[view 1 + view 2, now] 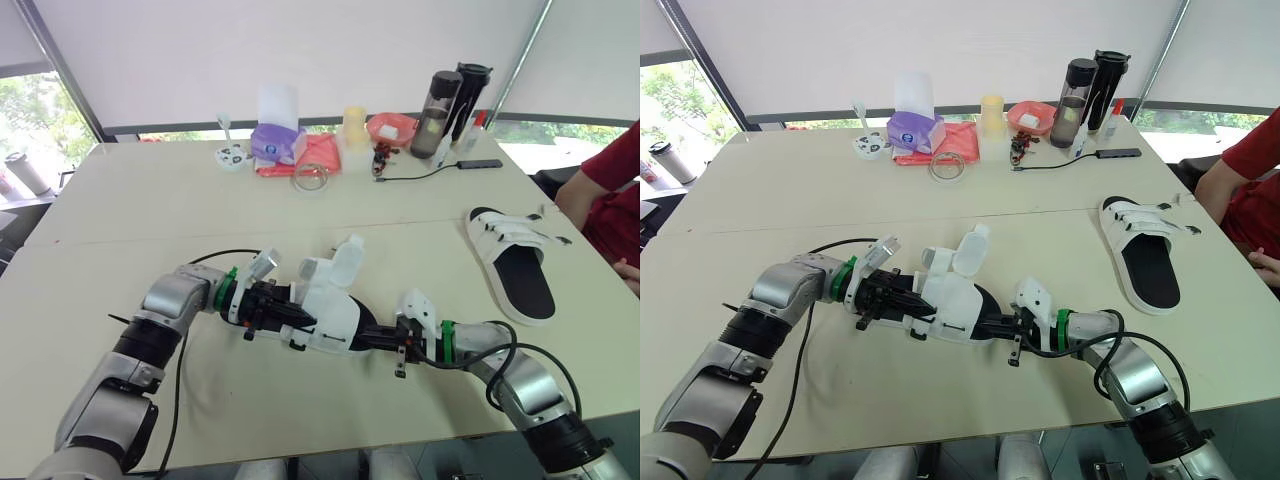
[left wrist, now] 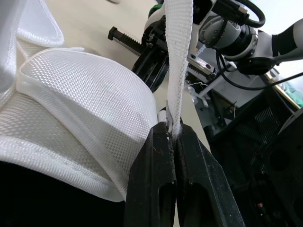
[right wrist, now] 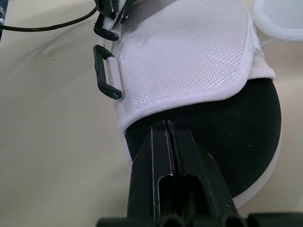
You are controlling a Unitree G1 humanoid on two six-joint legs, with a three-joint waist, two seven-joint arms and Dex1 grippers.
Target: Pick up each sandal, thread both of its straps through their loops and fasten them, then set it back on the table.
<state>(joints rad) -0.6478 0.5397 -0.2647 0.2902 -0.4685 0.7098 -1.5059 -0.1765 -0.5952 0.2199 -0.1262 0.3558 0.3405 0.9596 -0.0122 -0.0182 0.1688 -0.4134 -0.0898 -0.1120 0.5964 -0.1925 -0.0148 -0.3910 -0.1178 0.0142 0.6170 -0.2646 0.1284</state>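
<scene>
A white sandal (image 1: pixel 335 312) with a black footbed is held between both grippers near the table's front middle. My left gripper (image 1: pixel 292 318) is at its heel side, shut on a narrow white strap (image 2: pixel 179 56). My right gripper (image 1: pixel 380 340) is shut on the toe edge of the footbed (image 3: pixel 236 137). Two strap flaps (image 1: pixel 345 262) stand open above the upper. A black loop (image 3: pixel 106 78) hangs at the side of the upper with no strap in it. The second sandal (image 1: pixel 515 262) lies flat at the right, straps across it.
Along the far edge stand a purple tissue box (image 1: pixel 277 140), a red bowl (image 1: pixel 392 128), two dark bottles (image 1: pixel 450 100) and a tape ring (image 1: pixel 312 176). A black cable (image 1: pixel 440 170) runs there. A person in red (image 1: pixel 612 185) sits at the right.
</scene>
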